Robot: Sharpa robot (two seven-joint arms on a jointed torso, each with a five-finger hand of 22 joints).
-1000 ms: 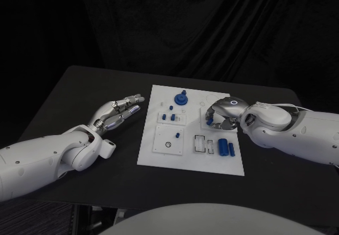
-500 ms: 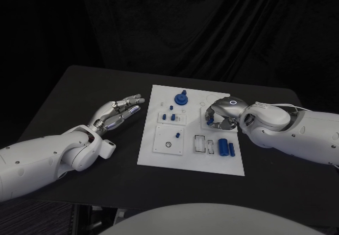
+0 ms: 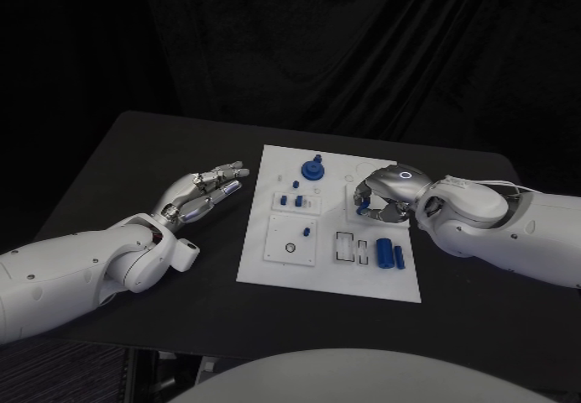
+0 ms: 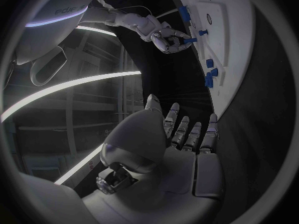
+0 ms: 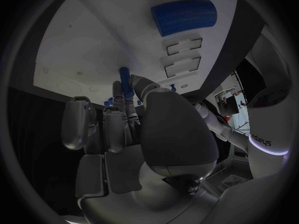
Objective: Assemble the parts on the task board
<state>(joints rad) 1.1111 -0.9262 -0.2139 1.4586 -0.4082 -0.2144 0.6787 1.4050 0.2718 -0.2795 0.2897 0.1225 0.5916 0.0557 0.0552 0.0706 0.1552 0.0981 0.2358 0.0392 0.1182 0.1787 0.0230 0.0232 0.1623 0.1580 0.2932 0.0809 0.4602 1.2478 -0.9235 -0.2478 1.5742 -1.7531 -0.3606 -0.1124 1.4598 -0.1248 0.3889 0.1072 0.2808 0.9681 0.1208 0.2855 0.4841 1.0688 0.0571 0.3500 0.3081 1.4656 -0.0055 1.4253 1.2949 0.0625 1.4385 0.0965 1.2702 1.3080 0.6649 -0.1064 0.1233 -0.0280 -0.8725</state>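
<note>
Pinching a small blue peg (image 5: pixel 124 77) over the task board (image 3: pixel 327 277), the right hand (image 3: pixel 385 197) is poised for insertion; the left hand (image 3: pixel 203 191) is held open beside the board, empty

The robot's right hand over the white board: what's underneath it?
Under the right hand lies the task board. Its fingers pinch a small blue part just above it. The board beneath the palm is covered.

Right half of the task board crowded, left table strip open

The task board's (image 3: pixel 273 269) right edge is overhung by the right hand (image 3: pixel 380 199), curled over a blue peg (image 5: pixel 124 77). The far edge is blocked by an upright blue knob (image 3: pixel 312 169); blue cylinders (image 3: pixel 388 252) lie near the right corner. The left hand (image 3: pixel 200 195) hovers over the table (image 3: pixel 121 168) beside the board's left edge.
</note>
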